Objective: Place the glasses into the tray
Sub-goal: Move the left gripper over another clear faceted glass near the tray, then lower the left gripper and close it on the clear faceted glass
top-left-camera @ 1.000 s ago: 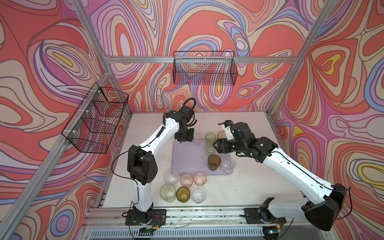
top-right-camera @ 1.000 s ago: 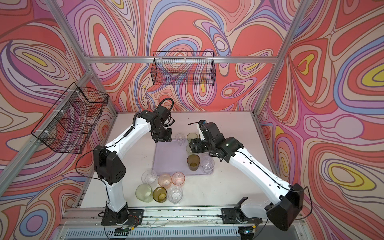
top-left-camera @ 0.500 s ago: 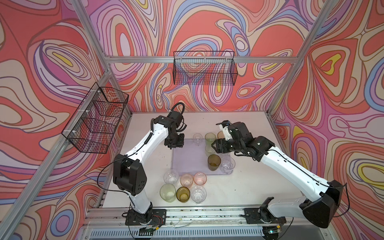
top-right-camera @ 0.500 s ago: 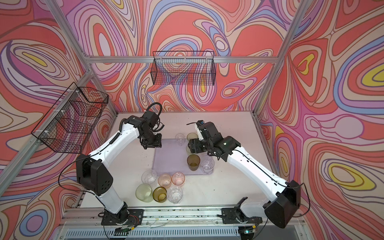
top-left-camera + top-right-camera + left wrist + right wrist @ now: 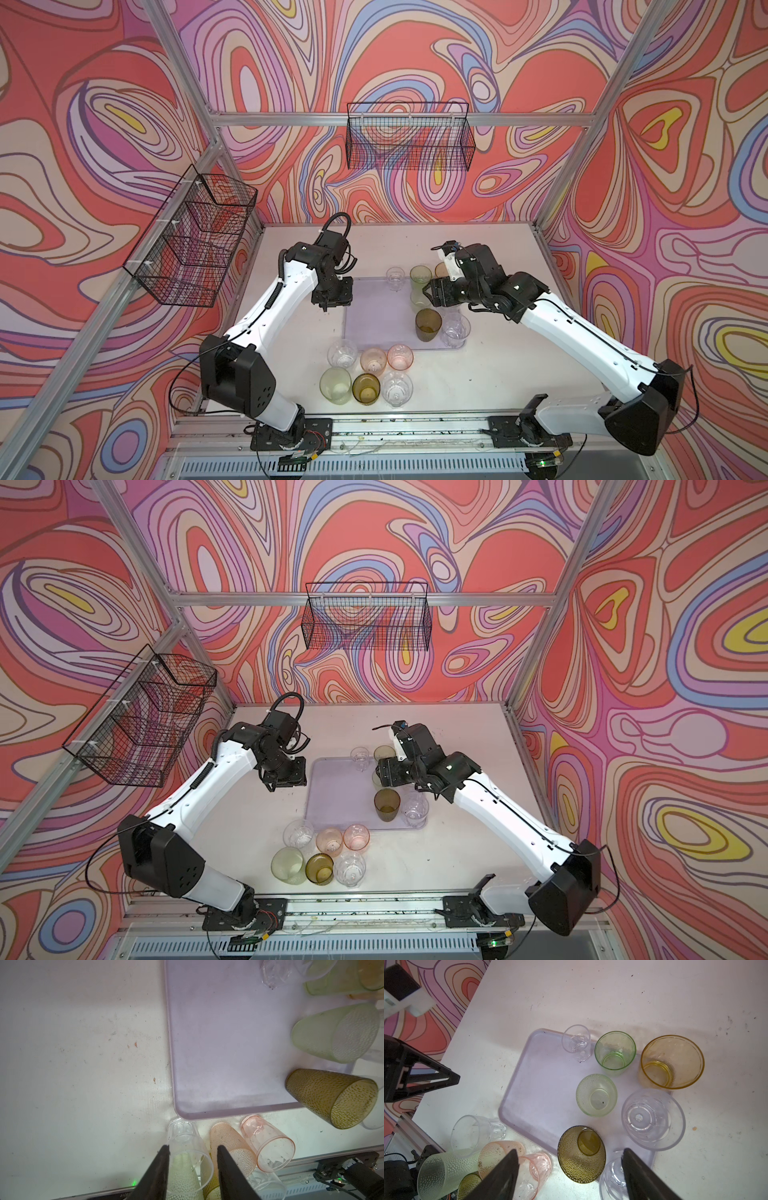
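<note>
Lavender plastic tray [image 5: 374, 309] lies flat on white table [image 5: 498, 374], directly beneath right gripper [image 5: 569, 1151]. Glasses [image 5: 653, 1119] stand upright in tray below and around that gripper: dark olive glass [image 5: 581, 1154], frosted green glass [image 5: 596, 1095], smooth green glass [image 5: 615, 1052], three clear. Amber glass [image 5: 671, 1061] at far corner; on or off rim unclear. Right fingers spread wide, empty. Six-glass cluster [image 5: 368, 374] on table past tray's near rim. Left gripper [image 5: 193, 1148] above bare table just outside tray edge, fingers partly apart, nothing between. Black wire baskets [image 5: 409, 141] on walls.
</note>
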You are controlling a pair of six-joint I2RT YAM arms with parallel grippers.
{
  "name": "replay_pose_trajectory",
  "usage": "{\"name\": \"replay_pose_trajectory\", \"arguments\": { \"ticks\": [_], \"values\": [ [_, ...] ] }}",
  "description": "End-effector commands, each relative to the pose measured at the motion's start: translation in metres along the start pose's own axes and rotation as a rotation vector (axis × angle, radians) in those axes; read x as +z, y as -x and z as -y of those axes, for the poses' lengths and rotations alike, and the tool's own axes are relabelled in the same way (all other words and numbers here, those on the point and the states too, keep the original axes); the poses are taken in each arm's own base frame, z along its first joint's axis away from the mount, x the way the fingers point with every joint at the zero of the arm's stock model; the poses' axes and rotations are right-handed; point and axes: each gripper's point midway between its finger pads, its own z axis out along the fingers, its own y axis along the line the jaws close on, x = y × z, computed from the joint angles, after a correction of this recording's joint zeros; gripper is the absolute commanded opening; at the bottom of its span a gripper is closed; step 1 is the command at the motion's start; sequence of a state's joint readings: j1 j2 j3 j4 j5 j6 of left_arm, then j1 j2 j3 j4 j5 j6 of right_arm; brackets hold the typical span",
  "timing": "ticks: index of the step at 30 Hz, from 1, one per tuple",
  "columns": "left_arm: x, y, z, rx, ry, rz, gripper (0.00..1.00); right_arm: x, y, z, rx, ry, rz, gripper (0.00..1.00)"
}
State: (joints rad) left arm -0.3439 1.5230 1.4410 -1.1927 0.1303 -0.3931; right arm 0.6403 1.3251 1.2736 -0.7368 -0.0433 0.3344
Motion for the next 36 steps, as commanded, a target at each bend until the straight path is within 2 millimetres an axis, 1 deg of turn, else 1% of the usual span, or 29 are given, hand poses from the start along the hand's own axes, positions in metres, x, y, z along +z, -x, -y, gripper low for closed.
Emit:
{"name": "replay_pose_trajectory", "arguments": {
  "ticks": [1, 5, 10, 13, 16, 21, 23, 28, 33, 36],
  "values": [
    [-0.005, -0.022, -0.014, -0.031, 0.034, -0.046, 0.42, 0.0, 0.007, -0.001, -0.009, 0.0, 0.011, 0.81],
    [-0.006, -0.038, -0.021, -0.039, 0.043, -0.072, 0.42, 0.004, 0.006, 0.0, -0.013, -0.004, 0.002, 0.81],
    [-0.007, -0.054, -0.029, -0.055, 0.062, -0.092, 0.41, 0.005, 0.006, -0.002, -0.011, 0.003, -0.002, 0.81],
    [-0.004, -0.064, -0.032, -0.072, 0.058, -0.105, 0.41, 0.003, 0.008, -0.001, -0.013, -0.002, 0.004, 0.81],
    [0.004, -0.073, -0.036, -0.093, 0.066, -0.125, 0.41, 0.001, 0.011, -0.003, -0.018, 0.004, 0.008, 0.81],
    [0.015, -0.081, -0.039, -0.13, 0.059, -0.139, 0.4, 0.003, 0.012, -0.004, -0.021, 0.009, 0.008, 0.81],
    [0.017, -0.083, -0.04, -0.137, 0.066, -0.14, 0.4, 0.004, 0.012, -0.005, -0.019, 0.012, 0.003, 0.81],
    [0.023, -0.091, -0.051, -0.16, 0.115, -0.157, 0.38, 0.007, 0.012, -0.004, -0.019, 0.006, -0.005, 0.81],
    [0.033, -0.097, -0.051, -0.177, 0.102, -0.177, 0.38, 0.009, 0.012, -0.006, -0.019, 0.013, -0.012, 0.81],
    [0.037, -0.098, -0.05, -0.176, 0.094, -0.178, 0.37, 0.009, 0.012, -0.005, -0.019, 0.01, -0.013, 0.81]
  ]
}}
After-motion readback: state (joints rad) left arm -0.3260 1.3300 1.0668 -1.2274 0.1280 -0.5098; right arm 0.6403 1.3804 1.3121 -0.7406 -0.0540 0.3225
